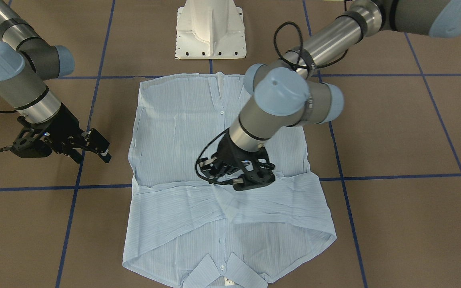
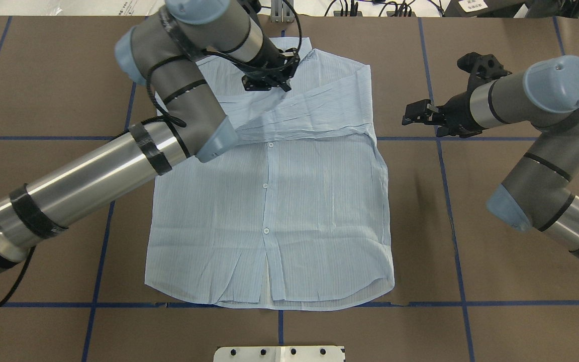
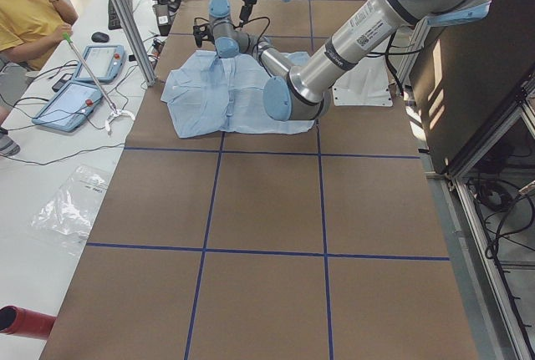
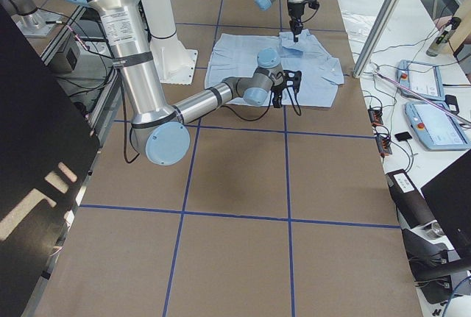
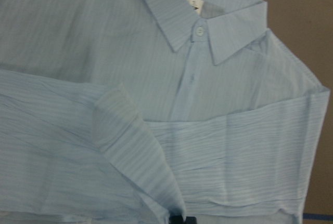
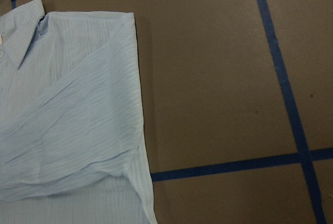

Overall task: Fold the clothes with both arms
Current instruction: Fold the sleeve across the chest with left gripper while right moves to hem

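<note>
The light-blue striped shirt (image 1: pixel 182 132) lies flat on the brown table, buttons up and collar away from the robot; it also shows in the overhead view (image 2: pixel 314 201). Both sleeves are folded across the chest. My left gripper (image 2: pixel 268 83) hangs over the chest just below the collar, shut on a sleeve fold that rises to its fingertips in the left wrist view (image 5: pixel 178 219). My right gripper (image 2: pixel 412 114) is open and empty over bare table, just off the shirt's shoulder edge; it also shows in the front view (image 1: pixel 96 150).
The white pedestal base (image 1: pixel 210 32) stands at the robot's edge of the table, close to the shirt's hem. Blue tape lines (image 2: pixel 445 176) cross the brown table top. A seated operator (image 3: pixel 29 9) and tablets (image 3: pixel 71 101) are at a side table beyond the collar end.
</note>
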Available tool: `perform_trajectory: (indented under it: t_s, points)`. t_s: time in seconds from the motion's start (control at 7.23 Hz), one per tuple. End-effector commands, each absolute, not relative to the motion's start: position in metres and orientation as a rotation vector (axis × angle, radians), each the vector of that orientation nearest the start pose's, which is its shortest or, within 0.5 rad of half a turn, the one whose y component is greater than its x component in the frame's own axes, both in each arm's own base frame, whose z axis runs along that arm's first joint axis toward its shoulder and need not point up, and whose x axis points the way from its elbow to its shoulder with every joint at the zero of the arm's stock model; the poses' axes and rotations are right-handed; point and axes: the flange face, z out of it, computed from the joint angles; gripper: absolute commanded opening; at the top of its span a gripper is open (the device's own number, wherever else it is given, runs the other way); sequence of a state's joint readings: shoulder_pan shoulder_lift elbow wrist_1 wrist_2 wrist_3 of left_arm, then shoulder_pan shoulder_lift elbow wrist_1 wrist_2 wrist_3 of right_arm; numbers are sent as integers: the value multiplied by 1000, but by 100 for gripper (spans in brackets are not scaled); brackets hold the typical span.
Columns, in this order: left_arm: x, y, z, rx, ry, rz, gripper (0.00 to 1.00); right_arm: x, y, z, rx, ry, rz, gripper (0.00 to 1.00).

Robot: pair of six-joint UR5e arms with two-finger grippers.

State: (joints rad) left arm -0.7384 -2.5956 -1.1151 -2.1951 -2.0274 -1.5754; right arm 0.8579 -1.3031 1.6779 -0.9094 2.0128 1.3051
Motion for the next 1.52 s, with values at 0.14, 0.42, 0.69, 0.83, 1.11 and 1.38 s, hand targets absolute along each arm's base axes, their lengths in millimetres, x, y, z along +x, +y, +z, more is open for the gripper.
perform_trajectory:
  t_s: [0.14,0.42,0.69,0.83,1.11,1.38]
  points:
    - [579,-591,76,101,1279,-423,0,-304,-518,406,214,-1052,335,99]
    - [588,-580,69,103,1288,-412,88,-305,-518,410,218,-1041,343,99]
    - [586,-577,53,102,1309,-415,99,-307,-518,411,215,-1039,341,99]
    - [576,-569,41,105,1341,-407,99,-308,-518,401,222,-1049,357,99]
    - [519,-526,106,130,1379,-376,100,-337,-487,378,137,-1086,452,99]
    - [461,-481,175,154,1357,-274,100,-408,-400,340,50,-1028,531,99]
